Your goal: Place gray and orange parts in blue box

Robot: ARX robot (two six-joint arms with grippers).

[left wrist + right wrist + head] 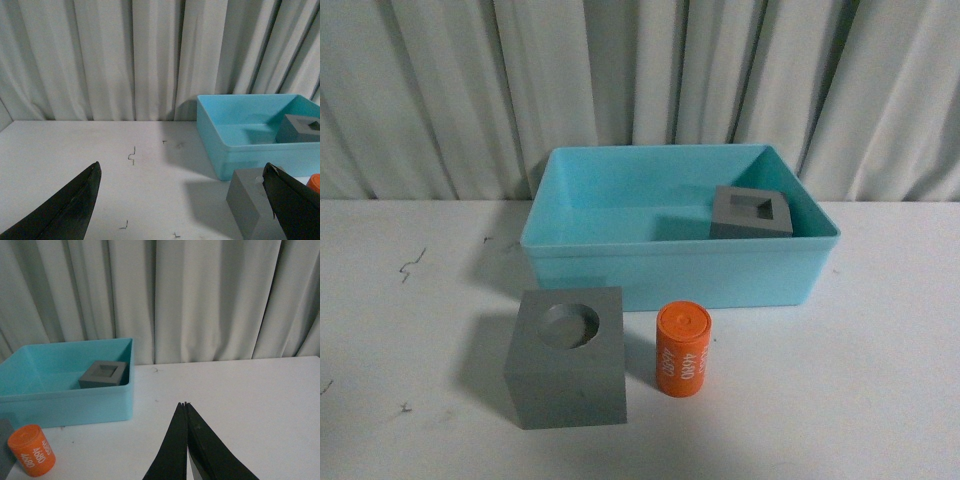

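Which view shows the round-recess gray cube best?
The front view: the round-recess gray cube appears whole, with its recess visible, standing before the blue box. The left wrist view shows only a cropped part of it, and the right wrist view only a sliver at the frame edge.

Front view: box (720,275) wall hid the lower part of inner cube (751,212). Left wrist view: cylinder (315,183) cut to a sliver at edge; near cube (247,197) sat partly behind left gripper (182,165) finger (295,205). Right wrist view: near cube showed only a corner.

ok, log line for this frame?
blue box: rectangular-recess cube | table: round-recess cube, orange cylinder | left gripper: open | right gripper: shut
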